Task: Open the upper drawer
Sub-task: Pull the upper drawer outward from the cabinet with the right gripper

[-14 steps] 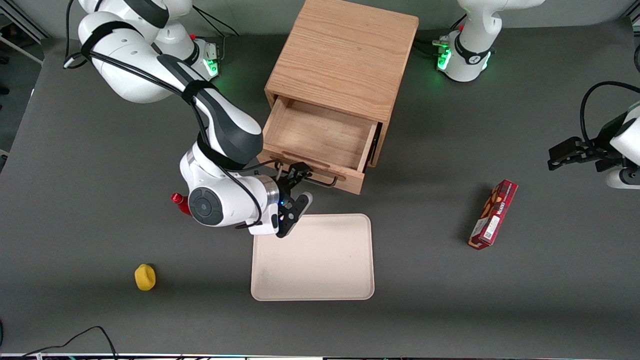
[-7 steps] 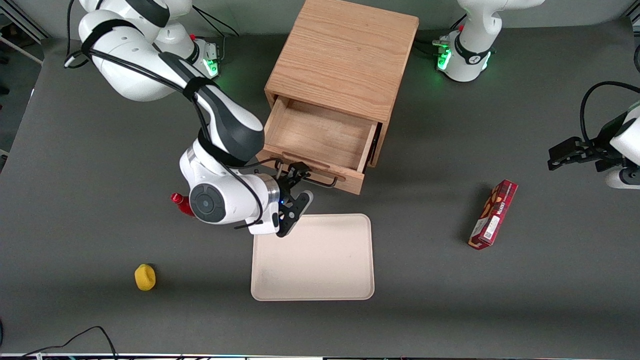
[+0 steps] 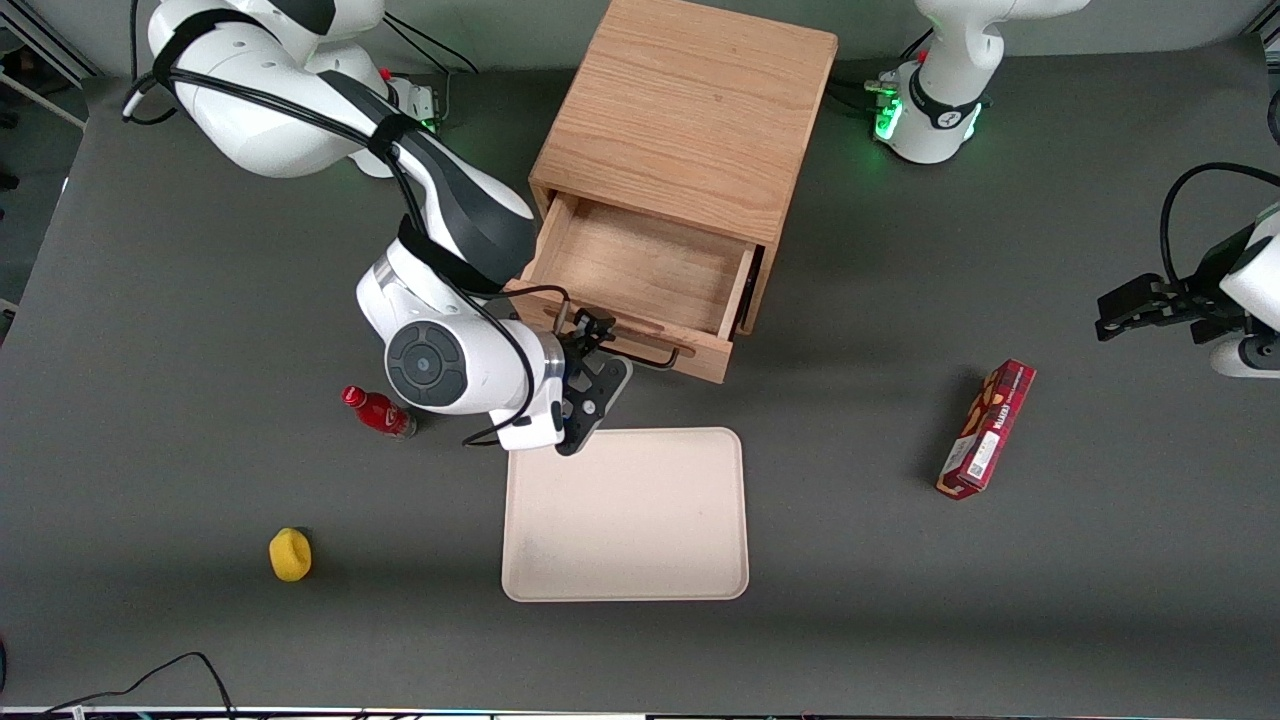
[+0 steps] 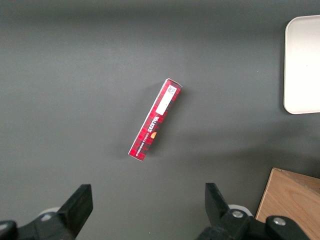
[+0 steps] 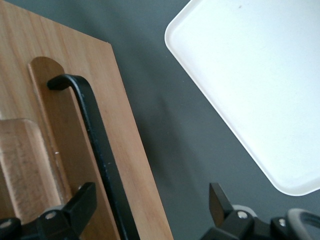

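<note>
upper drawer [image 3: 640, 262] pulled out — gripper [image 3: 597, 362] jaws apart by its handle [image 5: 98, 150], fingertips cut off.

red box [image 4: 155, 120], lettering too small to read

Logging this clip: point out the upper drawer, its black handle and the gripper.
upper drawer [image 3: 640, 265], front view, bare wooden floor.
black handle [image 5: 97, 140], right wrist view, middle of bar.
gripper [image 3: 598, 358], front view, between its open fingers.

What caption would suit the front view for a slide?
Upper drawer pulled out of the oak cabinet, open gripper at its black handle, above the beige tray.
</note>
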Robot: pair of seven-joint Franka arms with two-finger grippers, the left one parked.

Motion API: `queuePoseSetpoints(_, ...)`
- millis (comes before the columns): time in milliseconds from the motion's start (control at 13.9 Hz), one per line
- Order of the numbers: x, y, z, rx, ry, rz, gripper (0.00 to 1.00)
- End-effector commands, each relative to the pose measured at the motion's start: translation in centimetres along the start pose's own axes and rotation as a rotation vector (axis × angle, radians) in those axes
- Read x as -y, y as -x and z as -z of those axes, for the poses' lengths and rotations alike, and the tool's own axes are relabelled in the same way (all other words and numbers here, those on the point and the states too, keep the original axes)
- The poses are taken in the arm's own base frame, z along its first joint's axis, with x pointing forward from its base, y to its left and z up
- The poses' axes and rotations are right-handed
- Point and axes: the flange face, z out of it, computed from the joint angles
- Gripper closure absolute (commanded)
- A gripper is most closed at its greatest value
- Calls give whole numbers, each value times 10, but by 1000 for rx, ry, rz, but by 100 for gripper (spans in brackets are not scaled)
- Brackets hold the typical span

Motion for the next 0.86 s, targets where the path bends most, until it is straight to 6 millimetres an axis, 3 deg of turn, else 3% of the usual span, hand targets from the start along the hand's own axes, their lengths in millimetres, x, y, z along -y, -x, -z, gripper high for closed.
queuePoseSetpoints(0,-4,-2,-11,15,12,-18,0)
queuePoseSetpoints(792,-50,-5,14,-86,58,-73,0)
